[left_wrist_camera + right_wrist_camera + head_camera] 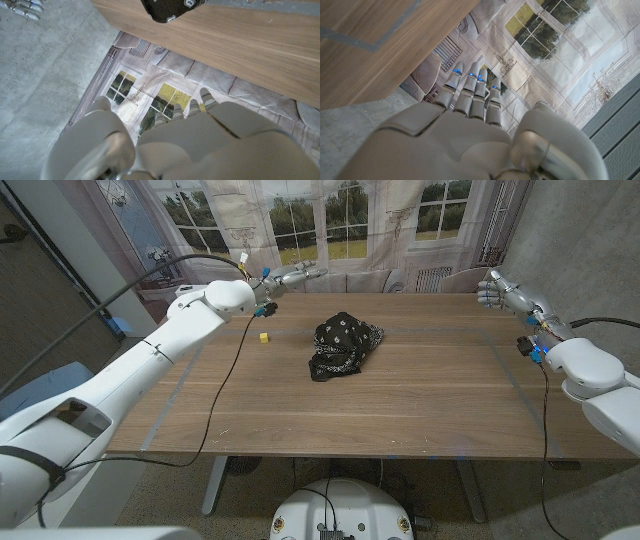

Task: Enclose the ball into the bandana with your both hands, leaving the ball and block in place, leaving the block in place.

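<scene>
Both hands hold nothing, fingers extended and apart. The left hand hovers at the table's far edge, beyond and to the left of the bandana. The right hand hovers at the far right corner, well apart from the bandana. The black patterned bandana lies bunched up near the table's middle; the ball is not visible, probably wrapped inside. A small yellow block sits just left of the bandana. The enclosing looks done, hands clear. Any further move should avoid the block. A curtain printed with windows hangs behind.
</scene>
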Robot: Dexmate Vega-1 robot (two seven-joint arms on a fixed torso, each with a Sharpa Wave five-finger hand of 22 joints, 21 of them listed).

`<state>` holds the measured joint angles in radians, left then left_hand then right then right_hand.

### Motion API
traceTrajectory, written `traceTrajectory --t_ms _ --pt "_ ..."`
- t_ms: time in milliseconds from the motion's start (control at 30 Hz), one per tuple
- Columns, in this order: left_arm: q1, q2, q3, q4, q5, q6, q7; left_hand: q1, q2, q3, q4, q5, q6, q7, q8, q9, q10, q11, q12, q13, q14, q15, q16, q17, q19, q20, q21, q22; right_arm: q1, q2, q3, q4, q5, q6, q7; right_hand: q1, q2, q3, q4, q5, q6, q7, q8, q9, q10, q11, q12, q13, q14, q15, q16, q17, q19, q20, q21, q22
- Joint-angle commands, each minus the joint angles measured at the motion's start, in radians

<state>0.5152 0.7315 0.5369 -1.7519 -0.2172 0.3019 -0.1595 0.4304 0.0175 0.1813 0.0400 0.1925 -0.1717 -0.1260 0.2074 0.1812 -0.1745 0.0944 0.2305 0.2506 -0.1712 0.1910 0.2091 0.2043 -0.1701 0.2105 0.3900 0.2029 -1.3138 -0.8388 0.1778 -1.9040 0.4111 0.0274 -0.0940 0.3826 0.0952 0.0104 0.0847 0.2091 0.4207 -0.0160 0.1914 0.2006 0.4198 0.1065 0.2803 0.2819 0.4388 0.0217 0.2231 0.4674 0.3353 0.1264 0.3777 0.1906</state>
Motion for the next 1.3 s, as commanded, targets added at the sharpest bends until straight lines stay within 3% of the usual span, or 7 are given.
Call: traceTrajectory --t_ms 33,333,567,767,900,1067,1300 --pt "0.099 -0.028 -0.087 0.026 -0.124 -0.211 0.097 -0.019 -0.002 -0.009 0.004 0.005 -0.199 -0.018 0.009 0.002 -0.184 -0.016 0.012 -0.007 -0.203 -0.008 0.012 -0.002 -0.317 -0.003 0.016 0.003 0.071 0.033 -0.079 0.096 0.069 0.115 0.058 -0.002 -0.002 -0.01 -0.002 0.007 -0.038 -0.017 -0.006 -0.003 -0.07 -0.016 -0.045 -0.01 -0.076 0.018 -0.03 -0.022 -0.025 -0.015 -0.018 0.0" --pt "0.108 -0.023 -0.109 0.062 -0.214 -0.299 0.02 -0.041 -0.007 -0.023 0.007 0.008 -0.152 -0.03 0.011 0.0 -0.169 -0.026 0.013 -0.02 -0.18 -0.017 0.011 -0.007 -0.289 -0.001 0.018 -0.001 0.166 0.092 -0.158 0.225 0.187 0.249 0.154 -0.005 -0.017 -0.024 -0.016 0.005 -0.098 -0.047 -0.004 -0.008 -0.213 -0.053 -0.099 -0.051 -0.299 0.029 -0.055 -0.1 -0.1 -0.05 -0.08 -0.009" --pt "0.151 -0.033 -0.145 0.087 -0.285 -0.37 0.012 -0.095 -0.016 -0.051 0.03 0.014 -0.119 -0.051 0.003 -0.003 -0.166 -0.046 0.006 -0.036 -0.18 -0.026 0.004 -0.009 -0.308 0.0 0.0 -0.003 0.223 0.158 -0.195 0.303 0.316 0.325 0.236 -0.008 -0.023 -0.031 -0.02 0.004 -0.115 -0.062 -0.006 -0.01 -0.243 -0.07 -0.098 -0.066 -0.355 0.009 -0.052 -0.132 -0.14 -0.027 -0.109 -0.011" --pt "0.145 -0.047 -0.147 0.156 -0.354 -0.412 -0.063 -0.153 -0.014 -0.078 0.06 0.024 -0.094 -0.056 -0.008 -0.006 -0.15 -0.063 0.002 -0.051 -0.202 -0.043 -0.01 -0.012 -0.347 -0.001 -0.026 -0.005 0.236 0.18 -0.212 0.313 0.345 0.311 0.174 -0.032 -0.034 -0.05 -0.018 0.008 -0.13 -0.075 -0.002 -0.012 -0.262 -0.083 -0.09 -0.085 -0.429 -0.006 -0.045 -0.196 -0.32 -0.01 -0.195 -0.014" --pt "0.152 -0.051 -0.151 0.181 -0.389 -0.428 -0.092 -0.188 -0.008 -0.093 0.079 0.033 -0.086 -0.067 -0.015 -0.007 -0.154 -0.076 -0.007 -0.058 -0.212 -0.049 -0.014 -0.014 -0.379 -0.003 -0.046 -0.006 0.222 0.179 -0.218 0.284 0.292 0.277 0.04 -0.042 -0.035 -0.058 -0.017 0.011 -0.128 -0.078 0.0 -0.013 -0.264 -0.089 -0.087 -0.088 -0.466 -0.019 -0.043 -0.224 -0.441 0.009 -0.213 -0.015" --pt "0.194 -0.067 -0.181 0.188 -0.432 -0.47 -0.072 -0.222 0.004 -0.107 0.097 0.044 -0.084 -0.072 -0.021 -0.008 -0.163 -0.089 -0.017 -0.064 -0.243 -0.069 -0.024 -0.017 -0.401 -0.011 -0.063 -0.008 0.223 0.227 -0.228 0.279 0.251 0.267 -0.111 -0.063 -0.034 -0.071 -0.013 0.018 -0.078 -0.063 0.012 -0.013 -0.211 -0.068 -0.072 -0.091 -0.519 -0.06 -0.04 -0.266 -0.616 -0.04 -0.21 -0.017" --pt "0.26 -0.078 -0.216 0.173 -0.454 -0.485 0.02 -0.256 0.019 -0.121 0.11 0.055 -0.093 -0.078 -0.028 -0.009 -0.189 -0.105 -0.033 -0.068 -0.274 -0.093 -0.028 -0.021 -0.439 -0.035 -0.088 -0.01 0.28 0.243 -0.275 0.342 0.245 0.292 -0.076 -0.07 -0.033 -0.076 -0.013 0.022 -0.045 -0.052 0.017 -0.014 -0.157 -0.056 -0.06 -0.091 -0.525 -0.075 -0.033 -0.277 -0.663 -0.059 -0.204 -0.018"
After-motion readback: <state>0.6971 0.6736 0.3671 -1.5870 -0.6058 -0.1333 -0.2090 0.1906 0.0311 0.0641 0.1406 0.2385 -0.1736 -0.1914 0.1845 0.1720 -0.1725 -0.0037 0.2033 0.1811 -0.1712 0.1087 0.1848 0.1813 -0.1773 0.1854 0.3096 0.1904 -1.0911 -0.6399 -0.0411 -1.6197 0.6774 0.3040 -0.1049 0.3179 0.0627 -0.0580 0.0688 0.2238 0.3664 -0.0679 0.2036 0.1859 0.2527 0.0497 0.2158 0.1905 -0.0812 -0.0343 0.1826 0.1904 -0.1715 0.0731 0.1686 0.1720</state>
